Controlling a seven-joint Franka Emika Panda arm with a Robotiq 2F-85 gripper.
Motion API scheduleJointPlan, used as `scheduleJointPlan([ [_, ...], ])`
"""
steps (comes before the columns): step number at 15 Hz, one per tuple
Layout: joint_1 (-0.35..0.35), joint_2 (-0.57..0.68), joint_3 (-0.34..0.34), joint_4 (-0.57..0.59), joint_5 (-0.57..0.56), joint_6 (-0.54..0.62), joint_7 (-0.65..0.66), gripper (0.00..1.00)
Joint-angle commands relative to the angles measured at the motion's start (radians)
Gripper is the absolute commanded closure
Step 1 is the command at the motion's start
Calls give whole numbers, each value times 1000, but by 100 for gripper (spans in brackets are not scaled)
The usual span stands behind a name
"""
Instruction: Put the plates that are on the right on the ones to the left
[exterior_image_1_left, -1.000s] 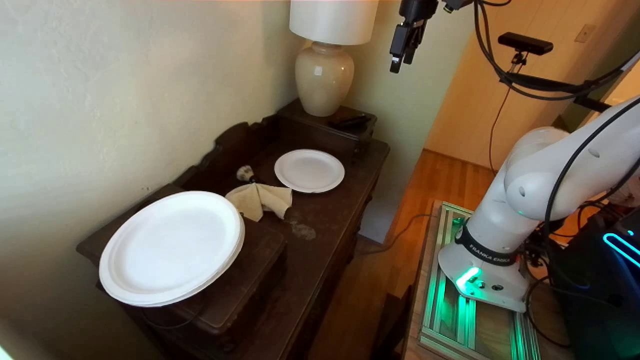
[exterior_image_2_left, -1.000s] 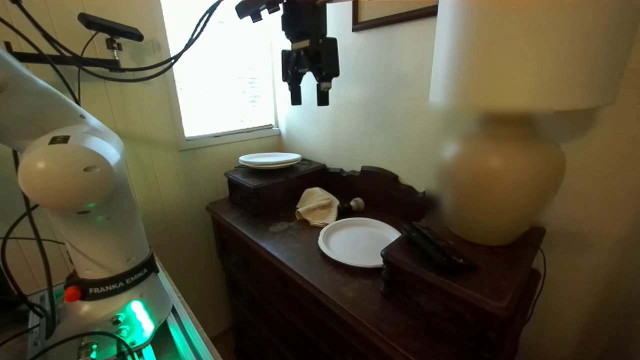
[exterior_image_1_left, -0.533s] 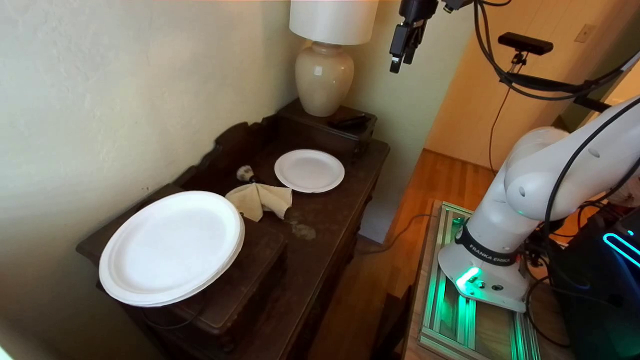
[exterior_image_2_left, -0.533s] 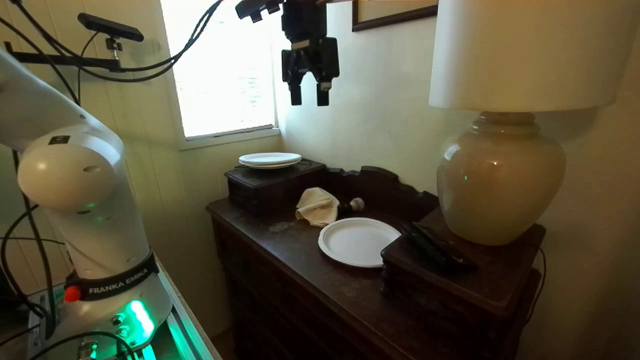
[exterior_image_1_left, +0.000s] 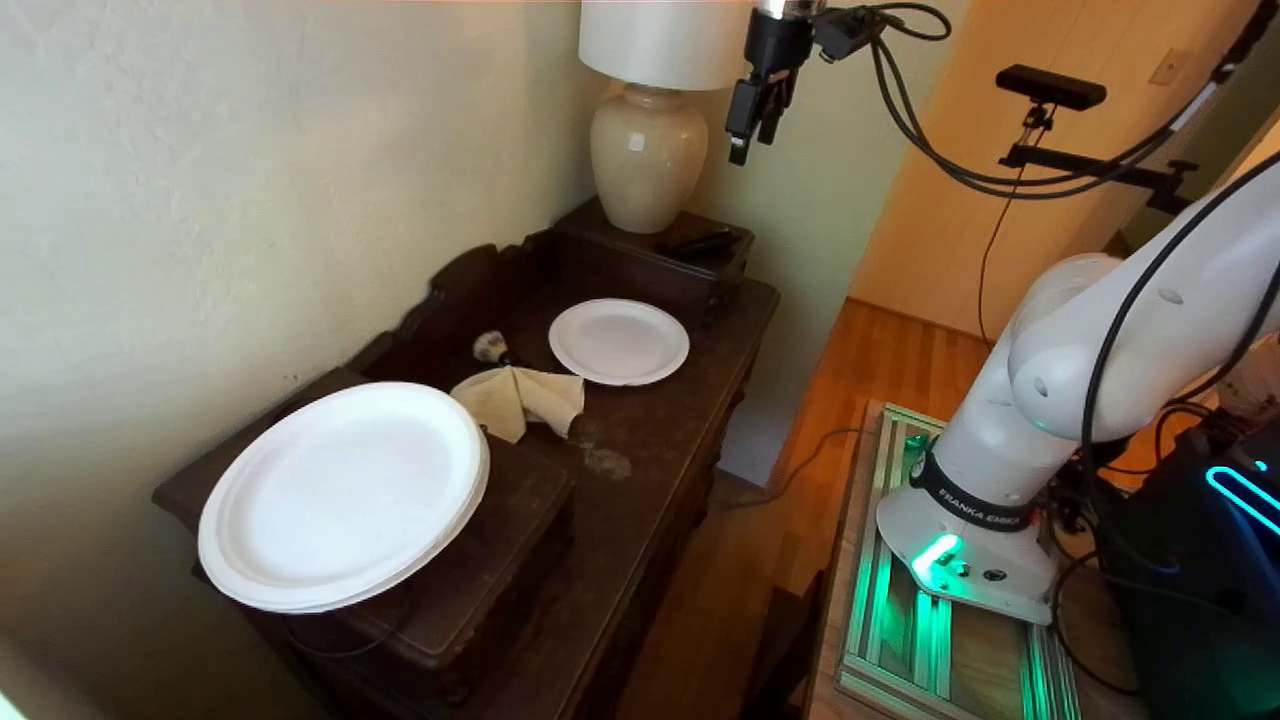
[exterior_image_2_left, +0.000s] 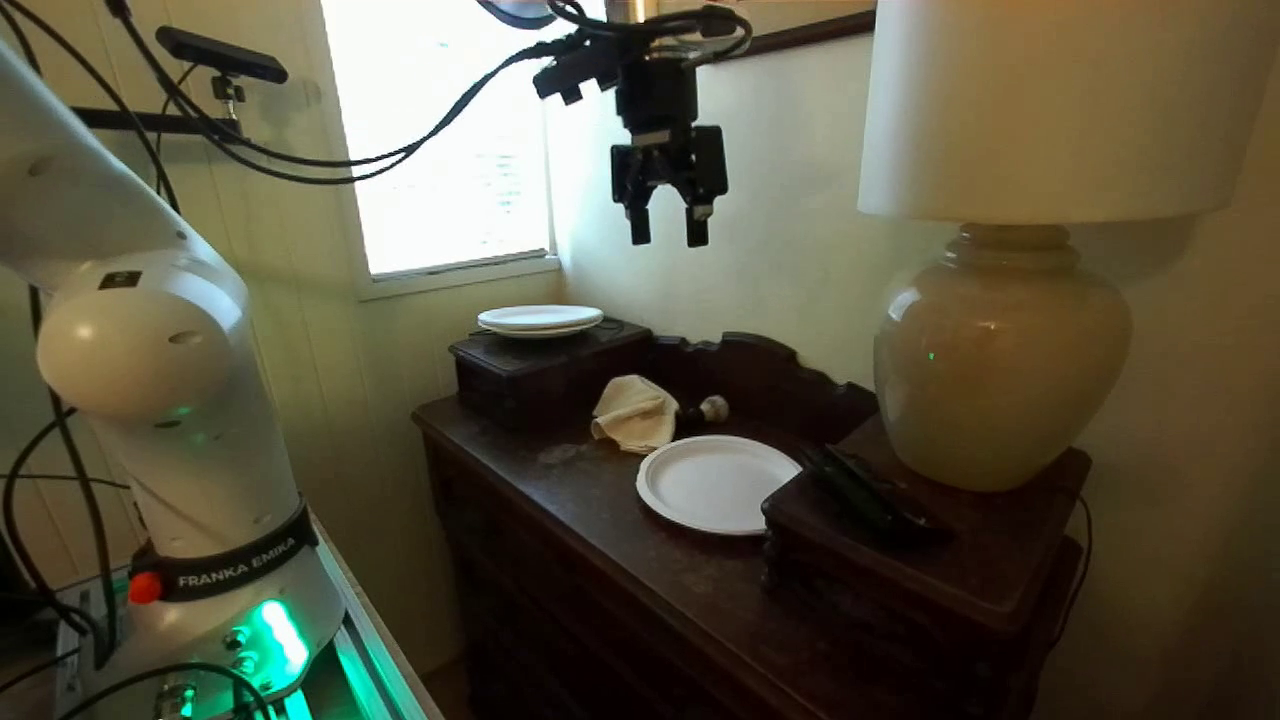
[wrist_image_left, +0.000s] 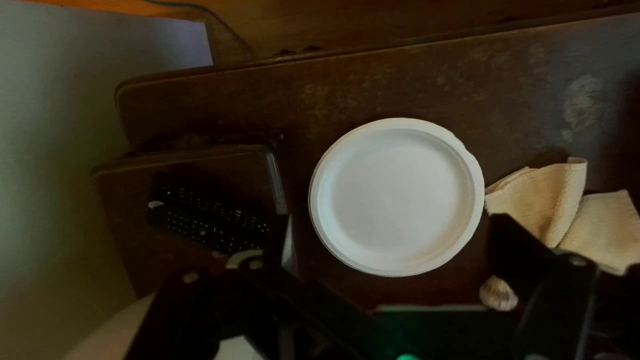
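Wrist view shows you the plate (wrist_image_left: 397, 197) flat on the dresser (wrist_image_left: 375, 90), between a raised box (wrist_image_left: 135, 240) and the folded cloth (wrist_image_left: 542, 200); if you descend straight, your gripper (exterior_image_2_left: 668, 232) may crush the rim or drag the cloth, because the plate seems wider than the opening. The jaws stand well apart, holding nothing, and hang lower than one second ago, while the stacked plates (exterior_image_1_left: 340, 495) on the opposite box (exterior_image_1_left: 490, 530) have not moved.

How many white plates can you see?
3 that I can make out: one plate on the dresser top beside the cloth, and two stacked plates on the raised end box. More could be hidden underneath.
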Motion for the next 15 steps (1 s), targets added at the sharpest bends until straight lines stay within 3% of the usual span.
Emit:
scheduleJointPlan([
  [1, 17, 134, -4, 59, 14, 20, -14, 0],
  [3, 34, 189, 2, 62, 46, 30, -18, 0],
  [9, 55, 358, 45, 79, 61, 279, 114, 0],
  [15, 62, 394, 66, 84, 43, 283, 111, 0],
])
